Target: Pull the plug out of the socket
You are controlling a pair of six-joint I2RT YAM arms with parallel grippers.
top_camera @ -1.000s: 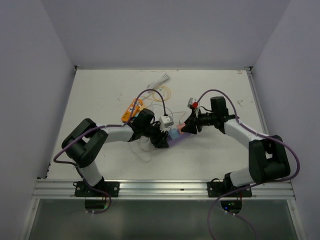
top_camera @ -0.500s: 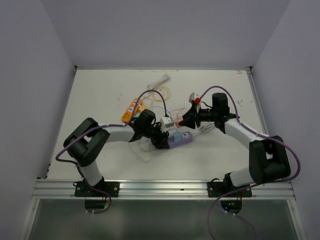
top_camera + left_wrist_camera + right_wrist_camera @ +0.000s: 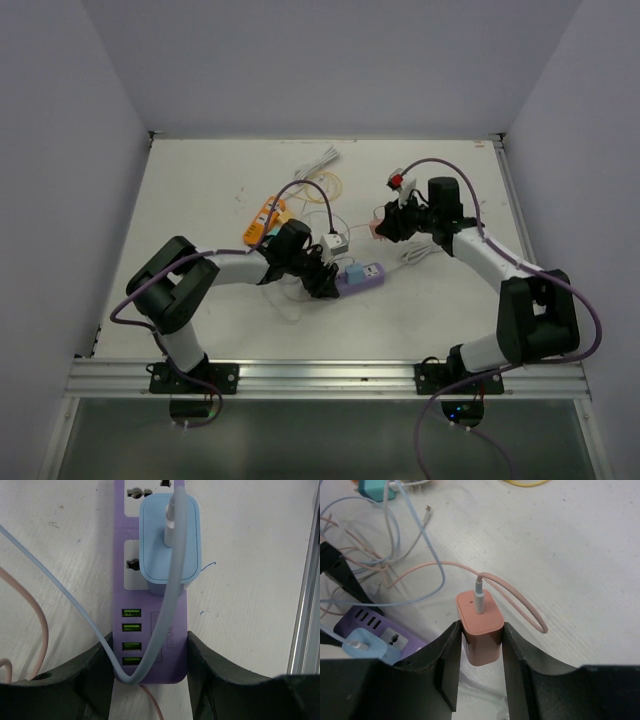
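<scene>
The socket is a purple power strip [image 3: 364, 273] [image 3: 150, 630] lying on the table, with my left gripper [image 3: 325, 283] [image 3: 149, 665] shut on its USB end. A light blue plug [image 3: 170, 540] sits in it, its cable looping over the strip. My right gripper [image 3: 386, 228] [image 3: 480, 645] is shut on a salmon-pink plug [image 3: 480, 622], held clear of the strip up and to its right, pink cable trailing. In the right wrist view the strip [image 3: 365, 622] lies at the lower left.
An orange power strip [image 3: 265, 220], a white adapter [image 3: 333, 243], a yellow cable loop [image 3: 330, 185] and a white cable bundle [image 3: 322, 158] lie behind. Loose blue and pink cables [image 3: 395, 545] tangle near a teal charger [image 3: 372, 489]. The metal rail [image 3: 305, 605] edges the table.
My right gripper has drawn back up and to the right with the pink plug, which has come out of the purple strip. The left gripper has kept its hold on the strip.
</scene>
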